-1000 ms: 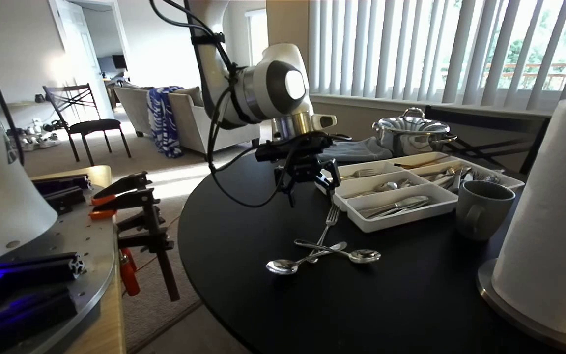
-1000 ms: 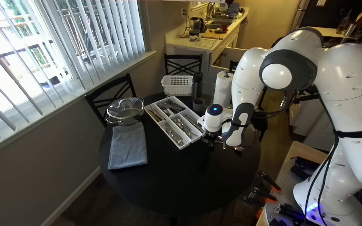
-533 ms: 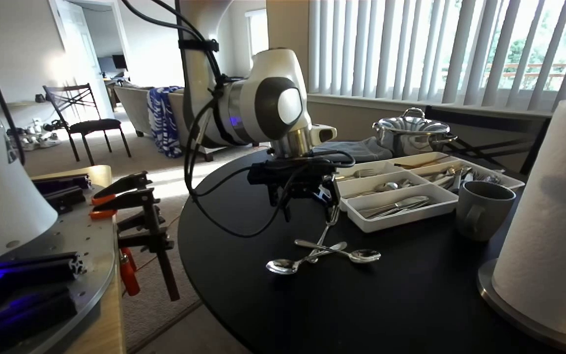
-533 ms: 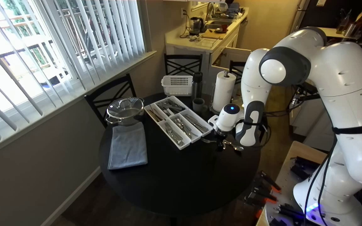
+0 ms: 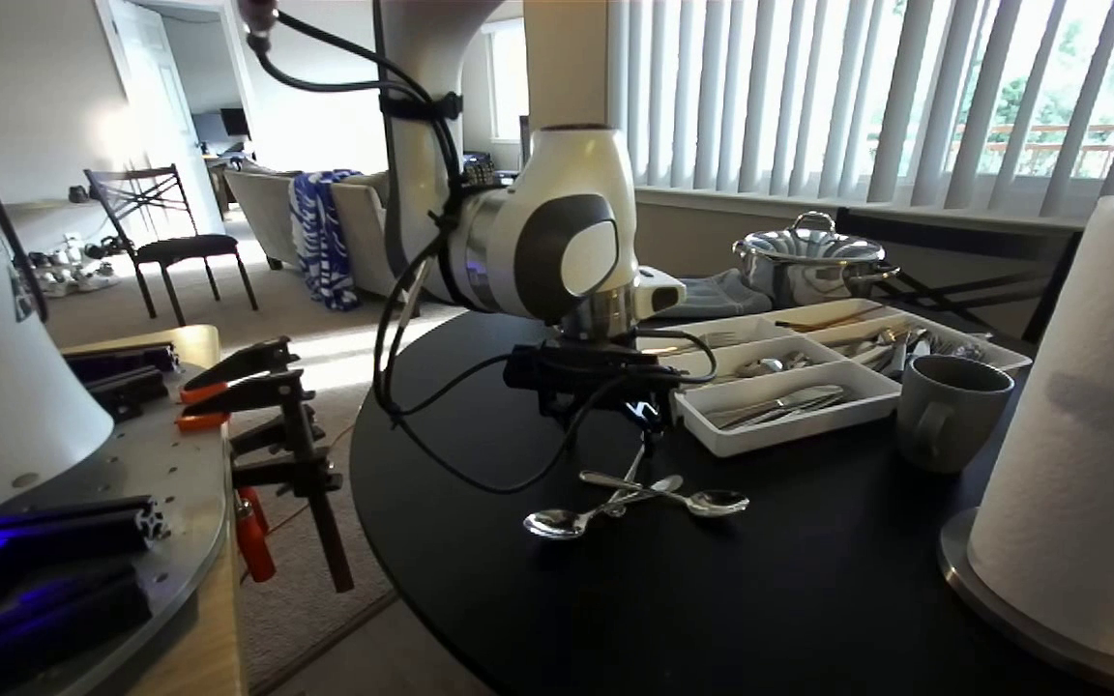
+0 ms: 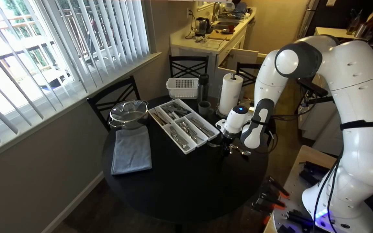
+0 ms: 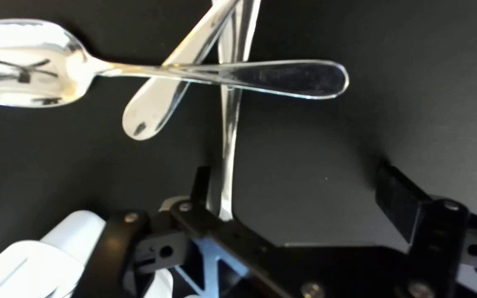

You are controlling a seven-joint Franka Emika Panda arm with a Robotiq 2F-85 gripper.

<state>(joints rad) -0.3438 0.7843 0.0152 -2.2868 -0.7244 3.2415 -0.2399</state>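
Note:
My gripper [image 7: 294,182] is open, low over the black table, with nothing held. In the wrist view a silver fork [image 7: 227,153] runs down beside the inner side of the left-hand finger; I cannot tell if they touch. Its tines are hidden behind the gripper there. A spoon [image 7: 288,78] lies across the fork, with its bowl at the left. Another spoon's handle [image 7: 151,105] crosses under it. In an exterior view the gripper [image 5: 609,443] is above the fork [image 5: 630,472], just behind the crossed spoons, whose bowls show at the left [image 5: 557,524] and right [image 5: 718,503].
A white cutlery tray [image 5: 726,443] with sorted cutlery stands close beside the gripper. A grey mug [image 5: 953,411], a paper towel roll [image 5: 1070,435], a steel pot [image 6: 129,113], a folded cloth [image 6: 132,150], a white basket [image 6: 182,87] and a dark bottle [image 6: 203,87] are also on the table.
The arm has come down toward the table, and the gripper is now low at the fork beside the spoons. The gripper stays open. The cutlery has not moved.

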